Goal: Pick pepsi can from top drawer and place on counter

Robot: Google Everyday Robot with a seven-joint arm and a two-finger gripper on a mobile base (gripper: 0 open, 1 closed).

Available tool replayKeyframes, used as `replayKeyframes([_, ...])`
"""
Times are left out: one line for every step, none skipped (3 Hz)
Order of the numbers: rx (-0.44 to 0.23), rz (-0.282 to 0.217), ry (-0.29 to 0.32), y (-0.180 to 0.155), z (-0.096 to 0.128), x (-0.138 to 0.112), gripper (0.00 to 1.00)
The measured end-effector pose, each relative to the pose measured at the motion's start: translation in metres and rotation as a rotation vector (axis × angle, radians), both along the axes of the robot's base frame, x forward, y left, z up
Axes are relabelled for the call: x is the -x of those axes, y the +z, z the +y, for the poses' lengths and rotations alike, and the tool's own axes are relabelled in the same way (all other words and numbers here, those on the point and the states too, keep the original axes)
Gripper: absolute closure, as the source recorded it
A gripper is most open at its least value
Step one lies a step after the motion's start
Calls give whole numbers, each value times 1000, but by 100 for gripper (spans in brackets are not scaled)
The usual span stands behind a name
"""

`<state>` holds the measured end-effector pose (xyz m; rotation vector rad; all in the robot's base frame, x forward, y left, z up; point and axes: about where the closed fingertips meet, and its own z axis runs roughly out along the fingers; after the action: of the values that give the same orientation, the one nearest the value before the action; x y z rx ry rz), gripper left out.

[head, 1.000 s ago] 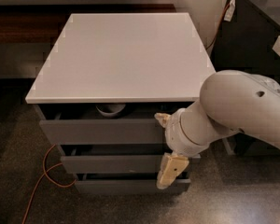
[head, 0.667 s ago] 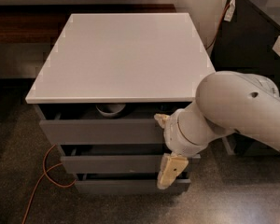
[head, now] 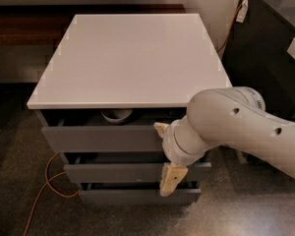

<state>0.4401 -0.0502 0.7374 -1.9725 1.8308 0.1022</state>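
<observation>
Arm: one, white. It comes in from the right and crosses the front right corner of the cabinet.
Worktop: one white slab with nothing on it in view. Judged to be the drop zone for the can.
Drawers: three, grey. The top drawer is pulled out only a little, leaving a narrow gap under the worktop edge. The two lower drawers also stick out slightly, stepped.
Bowl: one, white, inside the top drawer, with only its rim and part of its side showing through the gap.
Gripper: one, low in front of the drawer fronts and right of centre, not over the opening. There are two tan fingers, spread well apart one above the other, with nothing between them.
Cable: orange, on the floor to the left of the cabinet and also at the upper right.
Pepsi can: zero visible. If it's in the top drawer, it's hidden under the worktop overhang.
Judgement: the gap looks too tight to reach through. The gripper's spot by the drawer front suggests the drawer gets pulled further out first.
</observation>
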Motion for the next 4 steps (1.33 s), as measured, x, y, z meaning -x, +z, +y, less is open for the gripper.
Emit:
replayKeyframes([25, -60, 40, -14, 4, -22, 0])
replayKeyframes([57, -107, 84, -36, 7, -54, 0])
replayKeyframes([75, -126, 104, -50, 7, -73, 0])
replayKeyframes([78, -144, 110, -63, 10, -94, 0])
